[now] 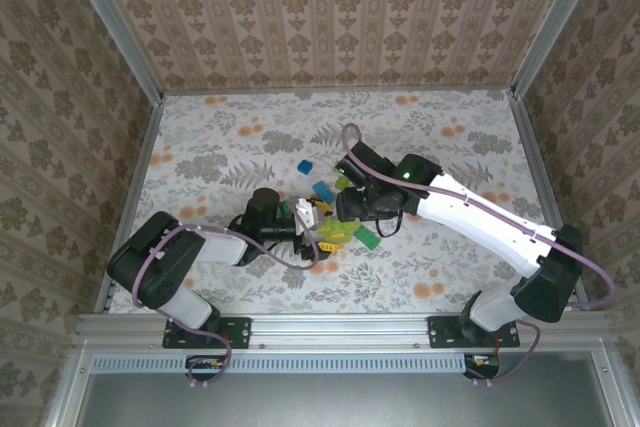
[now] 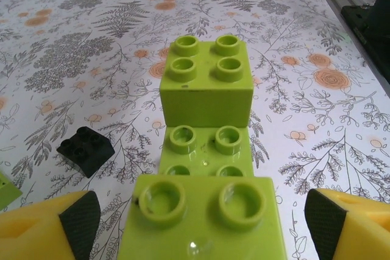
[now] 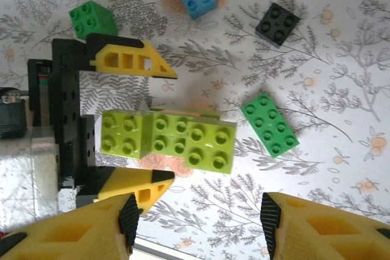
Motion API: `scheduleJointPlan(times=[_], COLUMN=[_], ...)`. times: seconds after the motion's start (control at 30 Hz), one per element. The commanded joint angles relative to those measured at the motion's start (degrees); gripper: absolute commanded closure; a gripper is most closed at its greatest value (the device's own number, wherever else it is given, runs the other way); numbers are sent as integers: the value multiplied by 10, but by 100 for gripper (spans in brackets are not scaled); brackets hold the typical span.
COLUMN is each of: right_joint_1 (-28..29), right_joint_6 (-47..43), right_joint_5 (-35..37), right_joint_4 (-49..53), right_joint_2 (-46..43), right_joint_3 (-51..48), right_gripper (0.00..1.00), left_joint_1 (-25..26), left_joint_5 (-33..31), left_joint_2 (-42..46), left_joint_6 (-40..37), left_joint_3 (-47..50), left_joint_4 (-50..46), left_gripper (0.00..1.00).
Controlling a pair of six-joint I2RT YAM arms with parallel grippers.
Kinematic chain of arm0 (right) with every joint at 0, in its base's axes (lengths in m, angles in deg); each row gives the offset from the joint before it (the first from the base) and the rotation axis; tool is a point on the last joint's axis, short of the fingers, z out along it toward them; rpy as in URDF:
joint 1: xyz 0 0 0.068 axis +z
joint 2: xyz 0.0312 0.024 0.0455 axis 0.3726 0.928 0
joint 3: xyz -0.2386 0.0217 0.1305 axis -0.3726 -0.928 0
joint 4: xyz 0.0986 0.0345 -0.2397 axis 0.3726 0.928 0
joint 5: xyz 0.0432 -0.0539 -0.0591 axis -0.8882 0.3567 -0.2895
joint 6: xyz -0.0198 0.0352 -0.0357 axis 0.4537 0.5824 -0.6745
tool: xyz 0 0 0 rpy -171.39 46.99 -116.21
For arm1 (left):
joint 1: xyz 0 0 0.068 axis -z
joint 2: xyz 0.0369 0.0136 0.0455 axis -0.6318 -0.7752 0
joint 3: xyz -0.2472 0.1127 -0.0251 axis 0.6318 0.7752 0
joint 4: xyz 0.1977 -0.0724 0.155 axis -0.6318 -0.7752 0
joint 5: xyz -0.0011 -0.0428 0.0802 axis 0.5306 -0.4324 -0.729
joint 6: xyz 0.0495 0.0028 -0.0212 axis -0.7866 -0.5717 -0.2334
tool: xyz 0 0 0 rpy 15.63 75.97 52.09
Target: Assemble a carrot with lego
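Three joined light green bricks [image 3: 167, 141] lie inside the wide-spread left hand [image 3: 175, 126]

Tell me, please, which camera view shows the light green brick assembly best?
The right wrist view: it shows the whole light green brick assembly from above, lying inside the open left end effector. The left wrist view crops its near end. The top external view shows it small, between the arms.

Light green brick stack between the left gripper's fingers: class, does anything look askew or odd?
Slightly. The light green stack lies on the table, and its end brick looks turned a little out of line with the rest. Nothing looks broken or spilled.
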Motion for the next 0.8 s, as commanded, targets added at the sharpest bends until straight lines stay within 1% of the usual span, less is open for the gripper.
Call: scheduleJointPlan(times=[0.0,0.17,0.33,0.43,0.63,0.77], right_joint_1=[-9,-19,-26,-31,-35,-37], right_joint_6=[-8,-9,-9,-9,-12,-13], right_joint_5=[22,26,26,23,19,18], right_joint_4=[27,33,32,25,17,13], right_joint_2=[-34,-68,-88,-95,-100,-102], right_joint_3=[-16,-35,-55,-67,-78,-85], right_gripper=[42,42,43,44,44,45], left_joint_1=[1,2,6,9,13,13], left_joint_5=[23,41,41,43,49,50], left_joint_2=[-22,-54,-67,-68,-83,-81], left_joint_6=[4,23,24,26,29,29], left_joint_3=[-9,-22,-39,-43,-51,-49], left_joint_4=[13,54,55,57,57,54], left_gripper=[10,14,29,35,54,62])
